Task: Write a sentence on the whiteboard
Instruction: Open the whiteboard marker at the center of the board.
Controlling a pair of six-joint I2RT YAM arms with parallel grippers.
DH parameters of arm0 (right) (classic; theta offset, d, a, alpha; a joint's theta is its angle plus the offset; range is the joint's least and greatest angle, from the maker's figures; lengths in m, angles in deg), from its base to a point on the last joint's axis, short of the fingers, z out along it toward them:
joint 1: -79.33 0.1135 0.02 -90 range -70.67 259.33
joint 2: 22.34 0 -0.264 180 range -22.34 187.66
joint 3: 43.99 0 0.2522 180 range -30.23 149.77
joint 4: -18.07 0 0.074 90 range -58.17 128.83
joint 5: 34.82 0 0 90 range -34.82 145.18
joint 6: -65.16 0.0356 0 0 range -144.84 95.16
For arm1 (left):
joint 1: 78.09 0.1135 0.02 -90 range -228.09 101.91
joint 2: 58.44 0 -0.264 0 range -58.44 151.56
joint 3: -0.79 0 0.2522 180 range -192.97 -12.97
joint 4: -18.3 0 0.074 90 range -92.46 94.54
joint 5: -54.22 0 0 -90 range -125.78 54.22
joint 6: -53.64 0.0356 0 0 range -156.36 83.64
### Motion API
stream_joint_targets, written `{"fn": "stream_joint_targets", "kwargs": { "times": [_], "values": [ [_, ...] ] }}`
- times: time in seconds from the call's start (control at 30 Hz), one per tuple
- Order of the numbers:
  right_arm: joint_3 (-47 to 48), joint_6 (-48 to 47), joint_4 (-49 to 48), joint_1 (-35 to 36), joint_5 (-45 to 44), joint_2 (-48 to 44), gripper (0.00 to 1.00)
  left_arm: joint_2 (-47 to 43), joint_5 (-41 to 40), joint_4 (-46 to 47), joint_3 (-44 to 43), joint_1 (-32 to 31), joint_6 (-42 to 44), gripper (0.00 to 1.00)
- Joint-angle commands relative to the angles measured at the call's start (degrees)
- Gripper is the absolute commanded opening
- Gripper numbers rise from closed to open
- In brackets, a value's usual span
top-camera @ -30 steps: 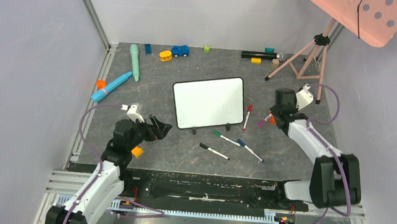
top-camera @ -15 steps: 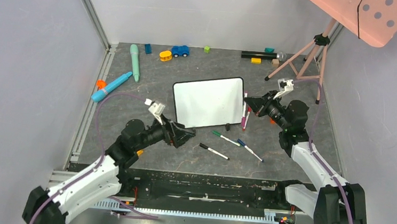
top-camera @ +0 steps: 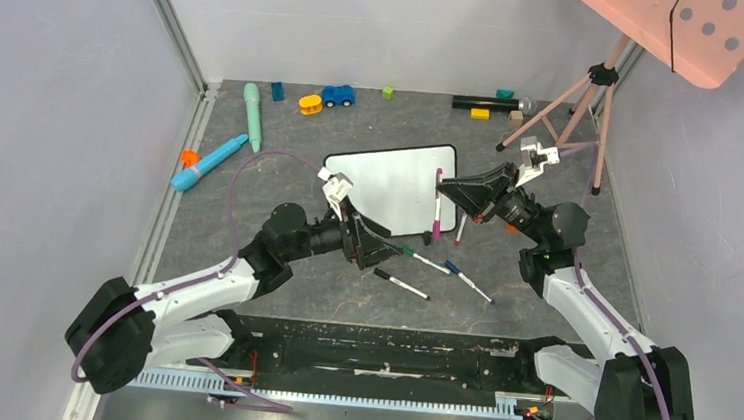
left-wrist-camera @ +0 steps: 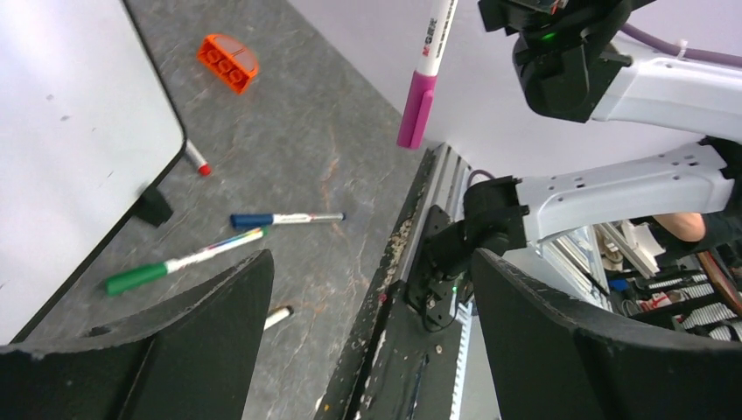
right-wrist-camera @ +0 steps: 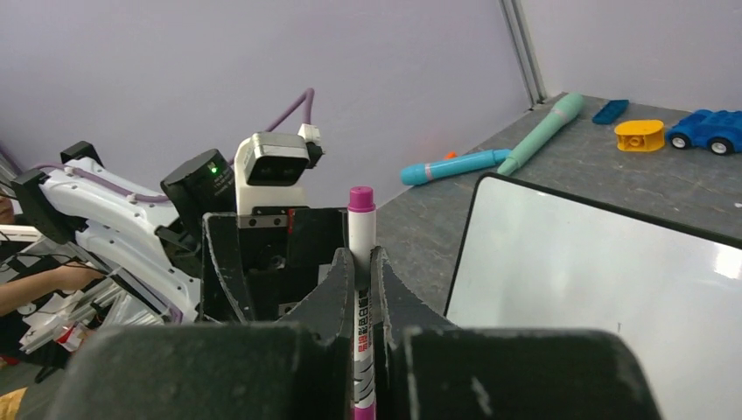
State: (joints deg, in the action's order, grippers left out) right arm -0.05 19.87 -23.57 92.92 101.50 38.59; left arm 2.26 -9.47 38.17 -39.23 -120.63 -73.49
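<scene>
Robot lab, walled table (top-camera: 375,120), tripod (top-camera: 599,75)

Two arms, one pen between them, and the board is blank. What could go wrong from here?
The pink marker has its cap on and is pinched only by the right hand. If the open left hand grabs the cap off-centre, the marker might twist or slip out. The left hand also hovers above the whiteboard and the loose green marker, so it could nudge either if it dips.
</scene>
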Motion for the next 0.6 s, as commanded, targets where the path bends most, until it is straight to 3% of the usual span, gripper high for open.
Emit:
{"fn": "stream_joint_targets", "kwargs": {
  "times": [0.0, 0.4, 0.57],
  "values": [
    [3.9, 0.7, 2.5, 2.0, -3.6, -1.6, 0.00, 3.7, 2.1, 9.2, -4.5, -1.6, -3.0, 0.88],
    [4.3, -0.4, 6.2, 7.9, -9.8, -1.0, 0.00, 10.5, 3.4, 12.4, -9.4, -3.5, -2.8, 0.69],
    [4.6, -0.9, 6.0, 9.8, -11.8, -0.8, 0.00, 12.1, 4.2, 15.6, -9.6, -4.3, -2.9, 0.55]
  ]
}}
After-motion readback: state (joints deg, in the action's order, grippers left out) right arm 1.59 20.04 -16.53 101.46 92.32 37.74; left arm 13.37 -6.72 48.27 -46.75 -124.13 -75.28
